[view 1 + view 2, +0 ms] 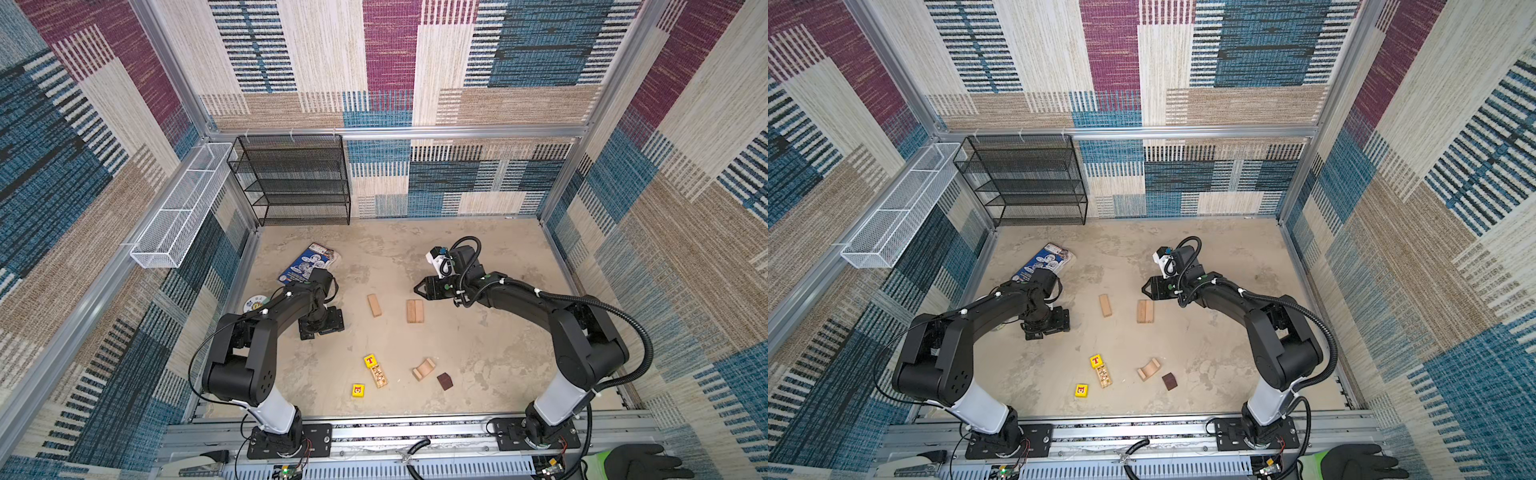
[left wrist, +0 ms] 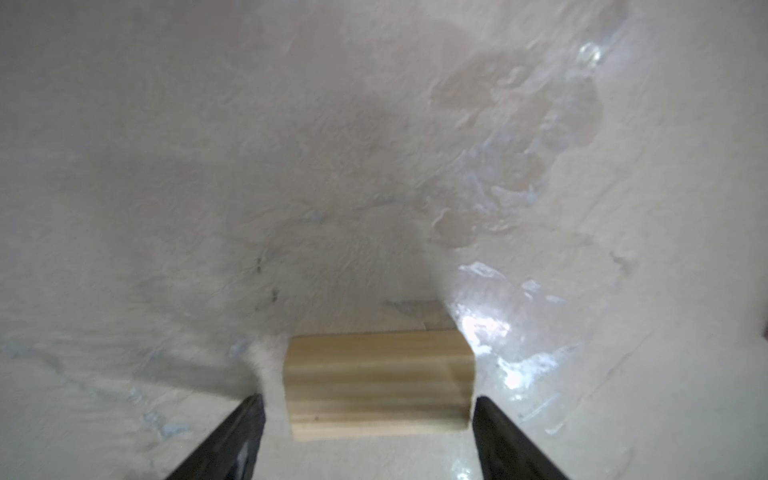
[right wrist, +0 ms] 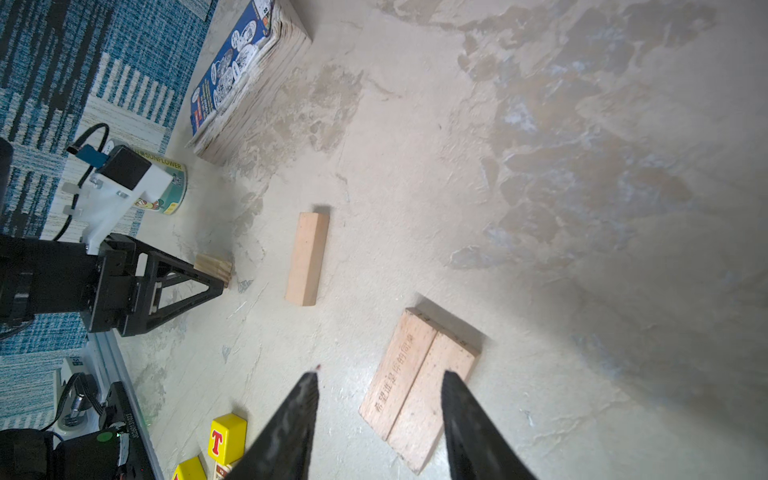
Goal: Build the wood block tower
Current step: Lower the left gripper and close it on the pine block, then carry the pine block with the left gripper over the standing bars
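Note:
My left gripper (image 2: 368, 401) points down at the floor, open, its fingers either side of a short pale wood block (image 2: 378, 382), with a gap showing on one side. The arm hides that block in both top views; the left gripper (image 1: 322, 326) stands left of a single pale bar (image 1: 374, 305). My right gripper (image 3: 380, 376) hovers open and empty over two pale bars lying side by side (image 3: 419, 386), also seen as the paired bars (image 1: 414, 311). Nearer the front lie a yellow T cube (image 1: 370, 360), a printed bar (image 1: 379, 376), another yellow cube (image 1: 358, 390), an arch (image 1: 424, 369) and a dark brown cube (image 1: 445, 380).
A blue printed packet (image 1: 309, 262) and a round printed tin (image 1: 254, 302) lie behind the left arm. A black wire shelf (image 1: 291, 178) stands at the back left, with a white wire basket (image 1: 183, 208) on the left wall. A glove rests at the front right rail.

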